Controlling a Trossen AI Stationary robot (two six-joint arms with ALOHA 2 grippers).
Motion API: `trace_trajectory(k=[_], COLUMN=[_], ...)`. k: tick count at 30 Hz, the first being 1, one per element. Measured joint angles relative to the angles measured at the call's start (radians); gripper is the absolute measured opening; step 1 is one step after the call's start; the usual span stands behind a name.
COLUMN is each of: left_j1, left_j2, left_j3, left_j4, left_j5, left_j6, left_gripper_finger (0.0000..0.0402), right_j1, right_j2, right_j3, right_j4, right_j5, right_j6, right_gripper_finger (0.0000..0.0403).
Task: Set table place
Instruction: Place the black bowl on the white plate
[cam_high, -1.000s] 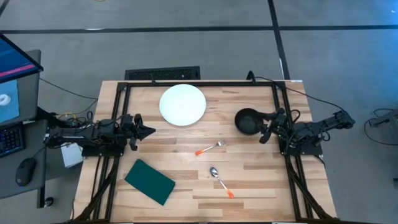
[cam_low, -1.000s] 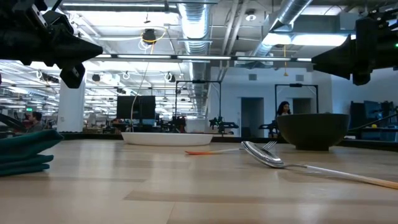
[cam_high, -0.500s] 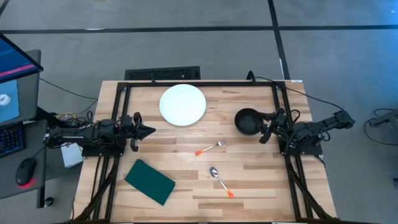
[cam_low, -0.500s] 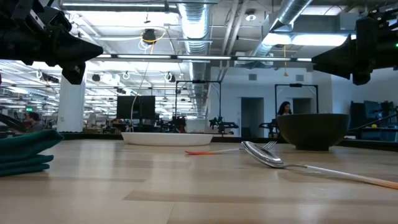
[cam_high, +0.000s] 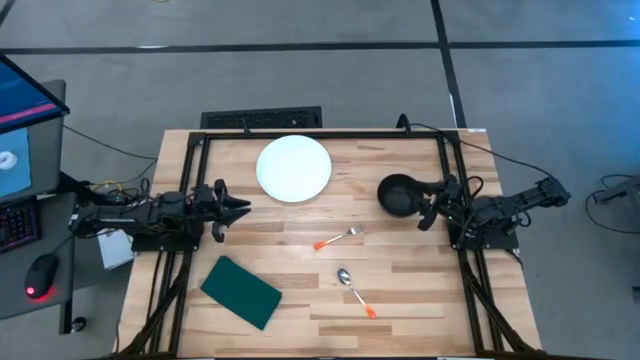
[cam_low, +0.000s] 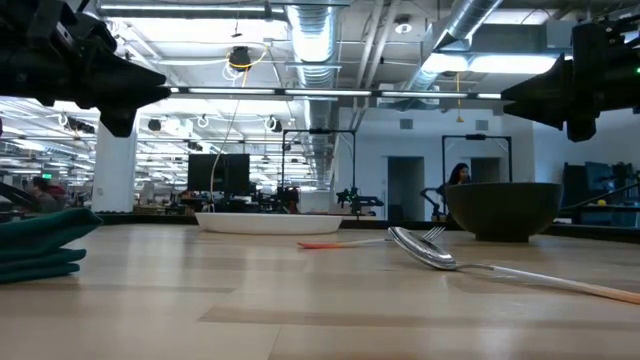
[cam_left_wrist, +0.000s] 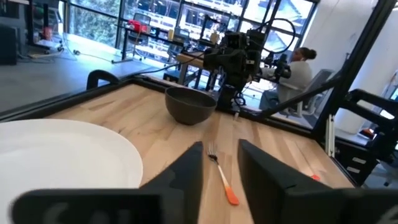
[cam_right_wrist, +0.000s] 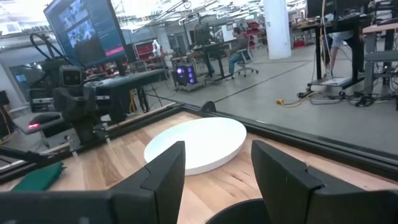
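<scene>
The round white plate (cam_high: 294, 168) lies flat on the wooden table (cam_high: 300, 300) at its far middle; it also shows in the left wrist view (cam_left_wrist: 62, 155) and the right wrist view (cam_right_wrist: 199, 144). My left gripper (cam_high: 240, 207) hovers open and empty at the table's left edge, near the plate (cam_left_wrist: 219, 168). My right gripper (cam_high: 428, 205) hovers open and empty at the right edge, beside a small black bowl (cam_high: 398, 195); its fingers show in the right wrist view (cam_right_wrist: 217, 163).
A fork with an orange handle (cam_high: 336, 238) and a spoon with an orange handle (cam_high: 355, 292) lie at mid table. A dark green pad (cam_high: 241, 291) lies near the front left. A black frame (cam_high: 320, 133) edges the table. People show in the room behind.
My left gripper has crept a little toward the table's right edge.
</scene>
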Motion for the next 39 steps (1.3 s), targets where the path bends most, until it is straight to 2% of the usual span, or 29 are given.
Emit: trace_trajectory(k=[4, 7, 11, 15, 20, 25, 31, 39], left_j1=[0.001, 0.01, 0.053, 0.099, 0.165, 0.235, 0.346, 0.561], left_j2=[0.008, 0.008, 0.017, 0.064, 0.165, 0.337, 0.615, 1.028], left_j3=[0.0, -0.001, 0.031, 0.06, 0.139, 0.267, 0.471, 0.785], left_j4=[0.013, 0.03, -0.046, -0.038, -0.039, -0.124, -0.227, -0.49], left_j5=[-0.023, -0.125, -0.297, -0.366, -0.359, -0.317, -0.302, -0.152], left_j6=[-0.01, -0.116, -0.179, -0.117, -0.112, -0.114, -0.086, -0.023], left_gripper_finger=[0.0147, 0.0163, 0.0166, 0.0156, 0.0142, 0.0137, 0.0138, 0.0138], right_j1=[0.0, 0.0, -0.003, -0.01, -0.017, -0.038, -0.054, -0.055], right_j2=[0.0, 0.0, 0.0, 0.0, 0.0, 0.0, 0.0, 0.0], right_j3=[0.0, 0.0, 0.0, 0.0, 0.0, 0.0, 0.0, 0.0], right_j4=[0.0, 0.0, 0.0, 0.0, 0.009, 0.016, 0.019, 0.019], right_j5=[0.0, 0.0, 0.0, 0.001, 0.001, 0.001, 0.001, 0.001], right_j6=[0.0, 0.0, 0.0, 0.0, 0.001, 0.001, 0.002, 0.002], right_gripper_finger=[0.021, 0.021, 0.021, 0.021, 0.021, 0.021, 0.021, 0.021])
